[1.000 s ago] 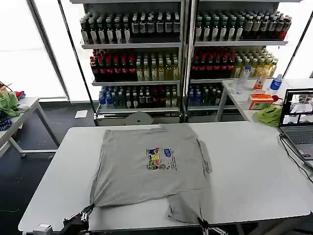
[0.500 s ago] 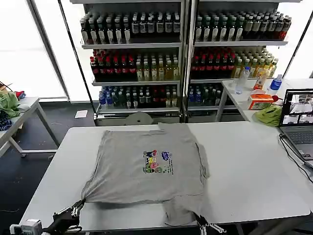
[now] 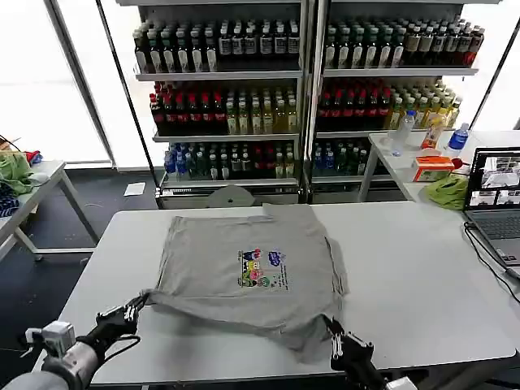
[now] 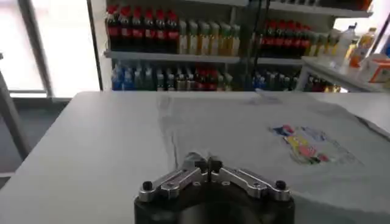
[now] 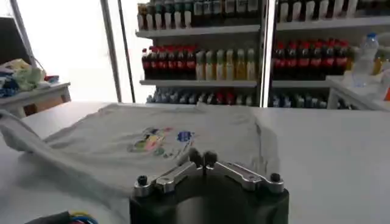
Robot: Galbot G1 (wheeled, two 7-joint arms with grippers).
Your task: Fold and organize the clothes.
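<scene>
Grey shirt [image 3: 252,264] hem in both grippers' closed jaws.

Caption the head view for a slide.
Both grippers, left and right, pinch the grey T-shirt's near hem on the white table.

The head view looks forward and down over the bench [image 3: 422,268] from above. Both wrist views sit low and close, looking across it toward the drink shelves [image 3: 301,81].

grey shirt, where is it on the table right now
In the head view the grey shirt lies spread mid-table, its near corners pinched by the left gripper and right gripper.
</scene>
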